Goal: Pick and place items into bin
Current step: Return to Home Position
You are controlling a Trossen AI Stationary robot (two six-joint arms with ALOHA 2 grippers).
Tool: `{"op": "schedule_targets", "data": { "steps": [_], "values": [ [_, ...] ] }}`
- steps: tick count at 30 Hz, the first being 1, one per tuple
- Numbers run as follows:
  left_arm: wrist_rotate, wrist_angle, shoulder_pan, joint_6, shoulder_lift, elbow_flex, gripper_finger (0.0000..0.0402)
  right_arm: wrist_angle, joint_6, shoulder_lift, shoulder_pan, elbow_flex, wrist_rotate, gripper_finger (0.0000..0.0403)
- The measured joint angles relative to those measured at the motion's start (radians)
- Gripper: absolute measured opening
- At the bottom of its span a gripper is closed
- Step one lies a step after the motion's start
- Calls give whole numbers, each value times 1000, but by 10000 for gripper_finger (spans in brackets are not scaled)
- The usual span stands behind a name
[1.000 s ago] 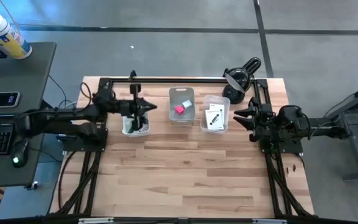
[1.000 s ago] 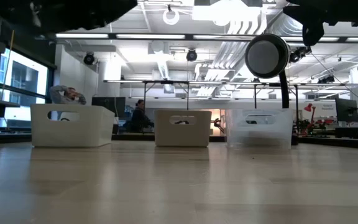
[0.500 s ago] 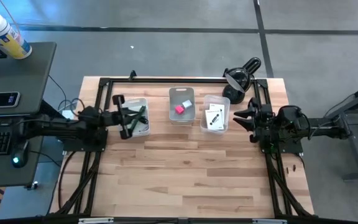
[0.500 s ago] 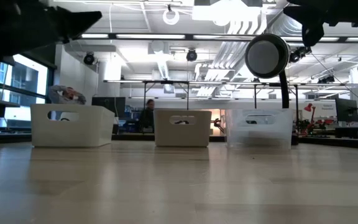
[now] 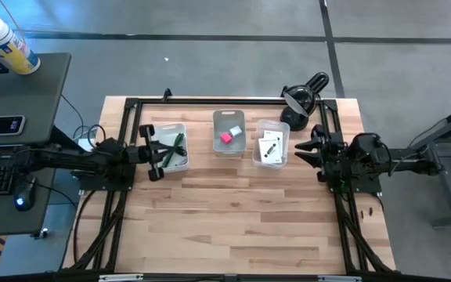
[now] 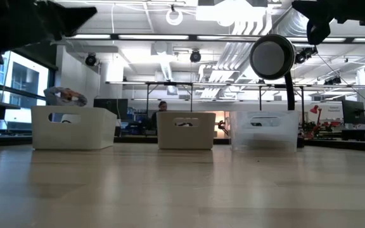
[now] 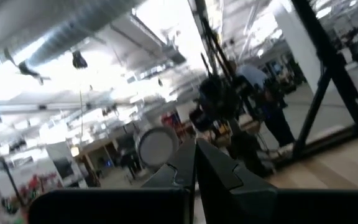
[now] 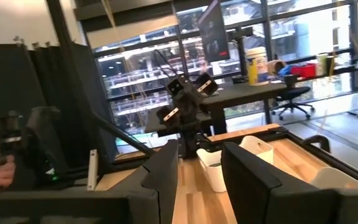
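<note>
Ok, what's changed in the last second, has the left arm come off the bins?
The left gripper has drawn back above the left bin toward its own side but its fingers still reach over that bin's outer edge. The right gripper stays parked beside the transparent bin. No bin has shifted, and their contents lie as before.

My left end effector (image 5: pixel 172 149) covers part of the left bin (image 5: pixel 180 128), but a green pen (image 5: pixel 178 143) in it is visible from above. The print on the white cards (image 5: pixel 271 149) is too small to read. From table height the walls of the left bin, middle bin (image 6: pixel 185 130) and right bin (image 6: pixel 264 131) hide whatever lies inside — and the top edge cuts off my left arm (image 6: pixel 37 22) and right arm (image 6: pixel 334 11). My left wrist view is smeared; a person (image 7: pixel 263 99) there is only a blur.
</note>
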Motion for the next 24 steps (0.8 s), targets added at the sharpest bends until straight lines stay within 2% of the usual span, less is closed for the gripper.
{"op": "schedule_targets", "data": {
  "steps": [7, 12, 16, 19, 24],
  "values": [
    [6, -180, -22, 25, -218, 0, 3, -1, -55, -100, 0, 0, -72, 114],
    [3, -304, -60, 47, -382, 0, 3, -80, -94, -195, 0, 0, -70, 114],
    [-44, -402, -101, 58, -486, 0, 3, -135, -120, -252, 0, 0, -70, 114],
    [-63, -459, -128, 59, -534, 0, 3, -184, -130, -291, 0, 1, -70, 114],
    [-65, -448, -171, 83, -531, 0, 3, -198, -127, -291, 0, -14, -70, 114]
  ]
}}
